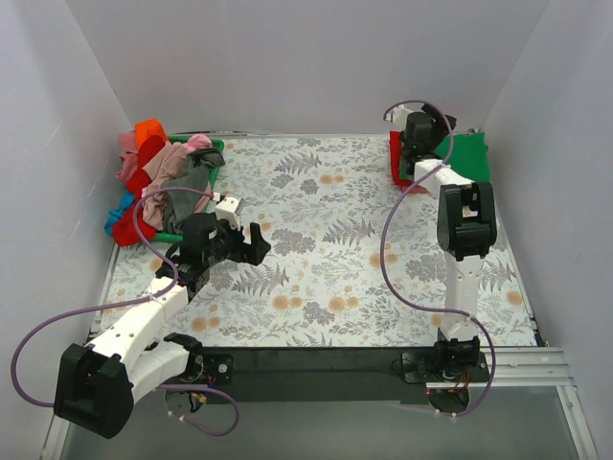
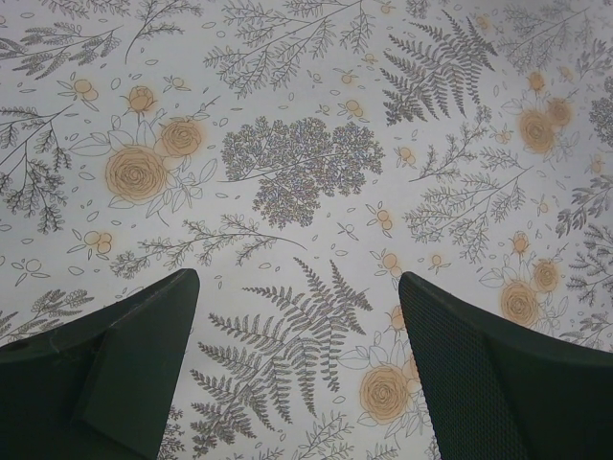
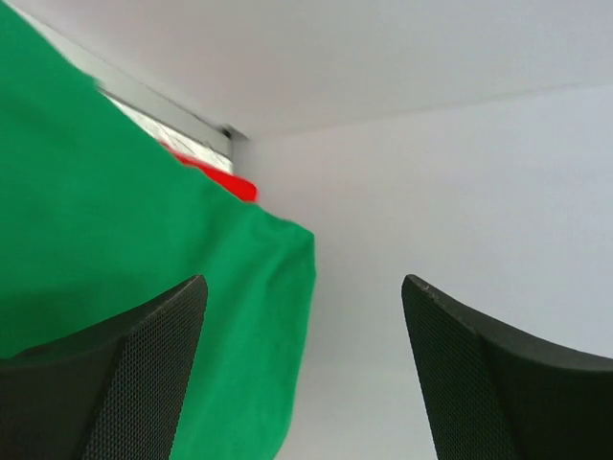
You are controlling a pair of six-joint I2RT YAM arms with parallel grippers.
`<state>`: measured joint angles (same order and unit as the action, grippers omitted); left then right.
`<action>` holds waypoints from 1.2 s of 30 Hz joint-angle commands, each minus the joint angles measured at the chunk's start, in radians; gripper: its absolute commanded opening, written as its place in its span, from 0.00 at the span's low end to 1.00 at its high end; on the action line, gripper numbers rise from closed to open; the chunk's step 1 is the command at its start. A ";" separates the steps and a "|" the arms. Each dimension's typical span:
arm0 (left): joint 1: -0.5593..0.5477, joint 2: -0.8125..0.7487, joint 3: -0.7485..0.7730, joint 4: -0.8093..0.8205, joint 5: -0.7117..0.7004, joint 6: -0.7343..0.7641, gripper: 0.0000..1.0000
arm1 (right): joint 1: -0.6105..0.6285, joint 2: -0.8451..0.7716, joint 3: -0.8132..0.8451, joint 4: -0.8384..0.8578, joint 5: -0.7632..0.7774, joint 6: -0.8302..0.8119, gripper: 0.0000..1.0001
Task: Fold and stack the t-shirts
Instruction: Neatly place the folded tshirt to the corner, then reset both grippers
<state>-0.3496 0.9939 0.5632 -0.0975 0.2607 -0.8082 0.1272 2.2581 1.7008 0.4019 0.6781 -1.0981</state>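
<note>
Fingers (image 2: 124, 364) of the left gripper (image 1: 251, 244) stood wide apart with nothing between them, low over the floral cloth (image 1: 335, 240) at centre left of the top view. This pose seemingly readied it for the unfolded t-shirts (image 1: 153, 182) heaped in the basket (image 1: 216, 146) at upper left. At upper right the right gripper (image 3: 302, 283) likewise gaped empty, close beside the green t-shirt (image 1: 469, 156), which lay over a red t-shirt (image 1: 396, 163), probably as the stack.
</note>
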 commanded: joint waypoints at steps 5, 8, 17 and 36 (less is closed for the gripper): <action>-0.002 -0.026 -0.005 0.007 0.014 0.009 0.84 | 0.157 -0.199 0.063 -0.373 -0.223 0.400 0.85; -0.002 -0.031 -0.005 0.007 0.012 0.006 0.84 | 0.160 -0.267 0.076 -0.650 -0.557 0.533 0.85; 0.001 -0.101 0.018 0.005 -0.055 -0.095 0.87 | 0.149 -0.724 -0.321 -0.787 -1.066 0.598 0.98; 0.146 -0.202 0.314 -0.291 -0.138 -0.244 0.98 | -0.116 -1.358 -0.860 -0.519 -0.636 0.998 0.98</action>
<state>-0.2066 0.8177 0.8486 -0.3035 0.1303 -1.0630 0.0147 0.9253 0.8524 -0.2184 -0.1276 -0.2028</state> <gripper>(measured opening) 0.982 0.984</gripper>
